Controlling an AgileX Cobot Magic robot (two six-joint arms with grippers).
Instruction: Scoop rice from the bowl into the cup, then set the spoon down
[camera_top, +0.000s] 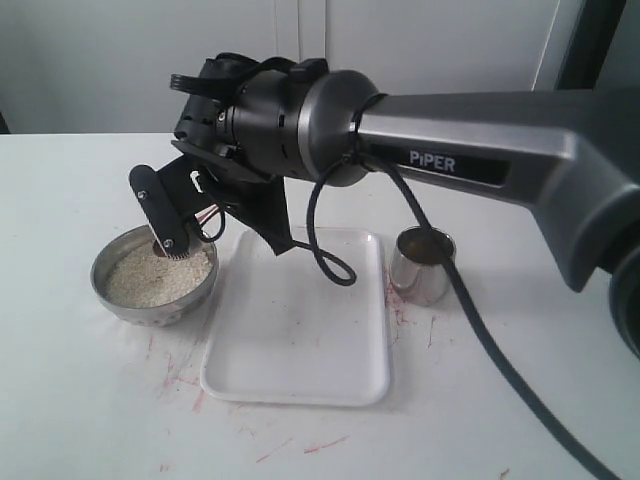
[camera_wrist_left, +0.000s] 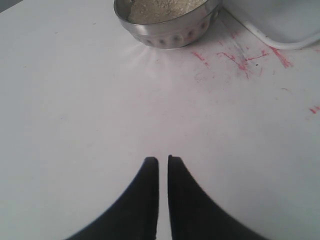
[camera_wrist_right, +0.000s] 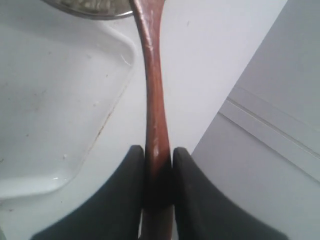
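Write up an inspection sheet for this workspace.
Surface: white table, red marks.
Job's things: bowl holds rice; cup stands beside the tray, contents unclear; spoon reaches to the bowl.
Clutter: white tray between bowl and cup.
Pincers: right pincer shut on the spoon handle; left pincer part open, empty, over the table.
Cables: black cable hangs from the right arm over tray and table.
Surroundings: pale wall panels.

Only a flat tray lies between bowl and cup.

Exterior camera looks down across the white table; all three views, wrist cameras closest, share the round brushed-steel bowl
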